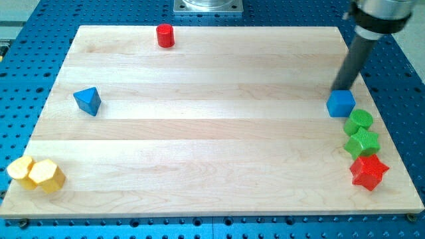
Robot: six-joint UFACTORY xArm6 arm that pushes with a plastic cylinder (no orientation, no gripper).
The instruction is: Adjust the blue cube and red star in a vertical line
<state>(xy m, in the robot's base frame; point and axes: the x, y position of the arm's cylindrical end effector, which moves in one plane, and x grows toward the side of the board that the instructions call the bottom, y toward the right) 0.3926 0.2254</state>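
The blue cube (340,103) sits near the board's right edge. The red star (368,172) lies lower down at the right edge, near the bottom right corner. Between them are two green blocks: a green cylinder (359,121) and a green star-like block (362,142), stacked in a column. My tip (340,89) comes down from the view's top right and is low, near the table, just behind the blue cube's far side.
A red cylinder (165,35) stands near the top edge, left of centre. A blue triangular block (87,101) is at the left. Two yellow blocks (20,171) (46,176) sit at the bottom left corner. The wooden board (212,159) lies on a blue perforated table.
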